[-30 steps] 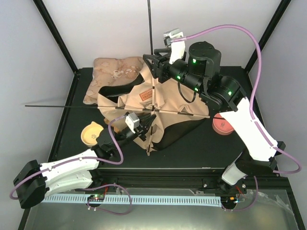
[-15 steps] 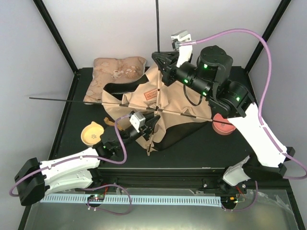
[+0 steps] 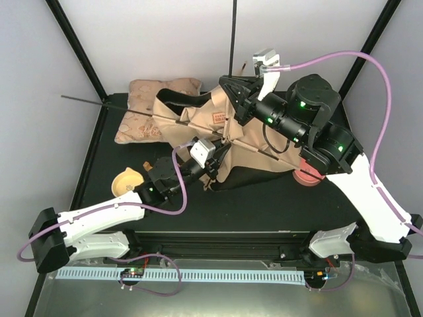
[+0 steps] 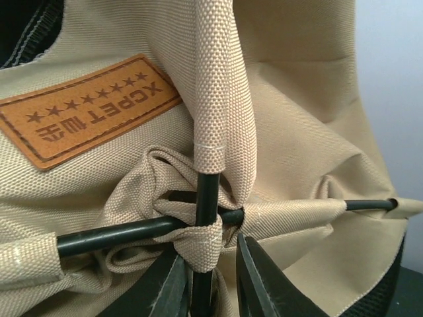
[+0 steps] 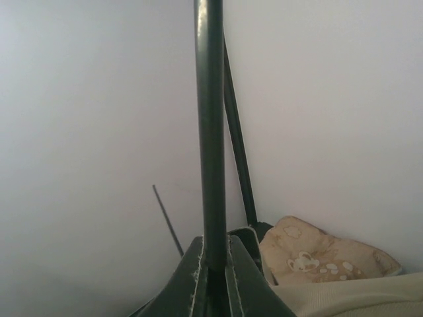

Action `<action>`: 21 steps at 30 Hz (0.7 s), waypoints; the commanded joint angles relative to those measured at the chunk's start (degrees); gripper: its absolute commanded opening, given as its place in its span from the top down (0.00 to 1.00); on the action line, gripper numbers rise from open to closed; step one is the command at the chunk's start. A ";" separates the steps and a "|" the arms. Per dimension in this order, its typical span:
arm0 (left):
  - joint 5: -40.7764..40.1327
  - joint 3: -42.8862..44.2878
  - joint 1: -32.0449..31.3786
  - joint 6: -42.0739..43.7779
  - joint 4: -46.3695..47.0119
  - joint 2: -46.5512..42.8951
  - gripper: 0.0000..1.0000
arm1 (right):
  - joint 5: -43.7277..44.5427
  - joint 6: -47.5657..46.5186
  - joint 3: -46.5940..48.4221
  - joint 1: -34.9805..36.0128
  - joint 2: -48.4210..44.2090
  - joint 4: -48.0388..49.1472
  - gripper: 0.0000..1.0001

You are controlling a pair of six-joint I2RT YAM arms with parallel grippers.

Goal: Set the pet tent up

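The tan pet tent [image 3: 198, 132] lies half raised in the middle of the table, with its brown leather label [image 3: 216, 117] [image 4: 86, 109] facing up. Two thin black poles cross at its top. My right gripper [image 3: 236, 92] [image 5: 215, 271] is shut on the upright pole [image 3: 232, 39] [image 5: 210, 132], above the fabric. My left gripper [image 3: 215, 155] [image 4: 211, 277] sits at the pole crossing [image 4: 208, 218]. It is slightly open, and its fingers straddle the pole below the fabric loop. The right finger [image 4: 258, 284] stands apart from the pole. The other pole's free end [image 3: 86, 102] pokes out past the table's left edge.
A beige floral cushion [image 3: 149, 99] [image 5: 324, 257] lies at the back left, partly under the tent. An orange bowl [image 3: 127, 183] sits at the front left and a pink bowl [image 3: 305, 173] at the right, under my right arm. Black frame posts stand at the back corners.
My right arm closed on the upright pole and carried it slightly to the right. My left gripper followed and its jaws parted. The side pole's free end swung backward.
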 commanded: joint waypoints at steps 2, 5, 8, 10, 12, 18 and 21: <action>-0.69 5.42 -0.13 3.79 10.72 0.31 0.81 | -0.34 2.25 -1.28 0.45 -0.89 -5.86 0.99; 2.04 6.17 -0.27 5.41 13.19 0.62 0.86 | 0.42 2.07 -1.31 0.40 -1.33 -6.36 0.99; 3.92 6.44 -0.31 7.01 15.08 1.00 0.93 | 1.14 1.78 -1.85 0.42 -1.94 -7.13 0.99; 4.67 6.37 -0.31 8.11 15.96 1.40 0.98 | 1.35 1.57 -3.09 0.43 -2.82 -7.21 0.99; 4.50 6.28 -0.31 8.68 16.83 2.09 0.98 | 1.41 1.56 -5.33 0.52 -4.21 -6.68 0.99; 5.97 7.40 -0.31 9.27 22.36 5.75 0.98 | 4.44 0.71 -10.37 0.44 -7.91 -6.87 0.99; 5.70 9.50 -0.31 9.03 23.04 8.12 0.98 | 7.50 -0.68 -11.65 0.44 -9.87 -7.39 0.99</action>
